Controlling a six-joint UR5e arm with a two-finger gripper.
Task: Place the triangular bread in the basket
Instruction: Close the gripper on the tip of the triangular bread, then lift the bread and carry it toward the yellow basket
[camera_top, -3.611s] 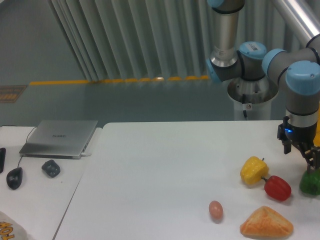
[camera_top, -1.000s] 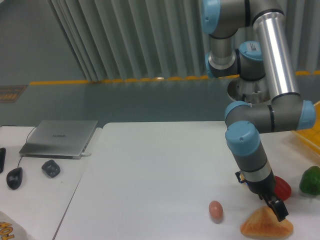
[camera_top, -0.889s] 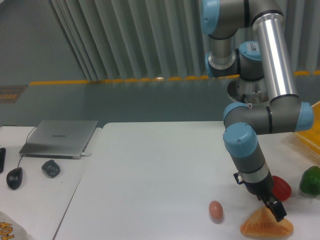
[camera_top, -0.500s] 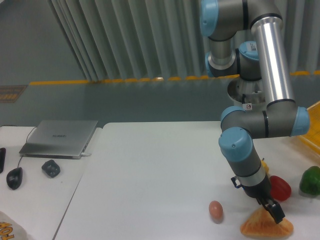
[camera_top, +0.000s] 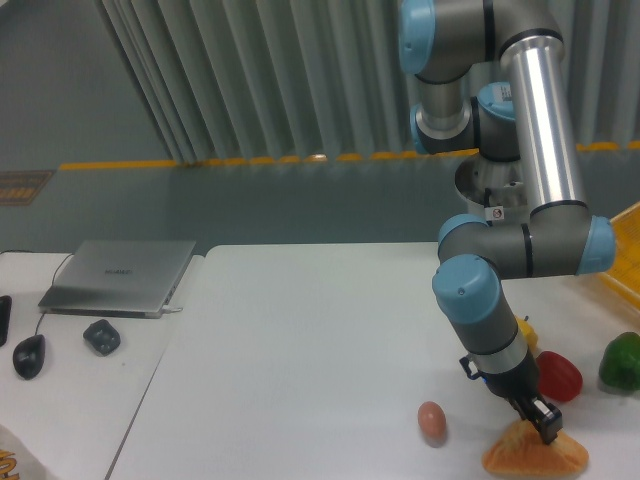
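The triangular bread (camera_top: 535, 455) lies on the white table (camera_top: 300, 350) just right of the egg (camera_top: 431, 419), with the gripper (camera_top: 543, 428) touching its top, jaws closing, the red pepper (camera_top: 558, 375) just behind and the basket (camera_top: 618, 250) farther back right.

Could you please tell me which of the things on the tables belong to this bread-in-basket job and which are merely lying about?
Belonging to the job:
- triangular bread, with the end effector right on top of it
- yellow basket, at the right edge

Lying about:
- egg
- red pepper
- green pepper
- yellow pepper, mostly hidden
- laptop
- mouse
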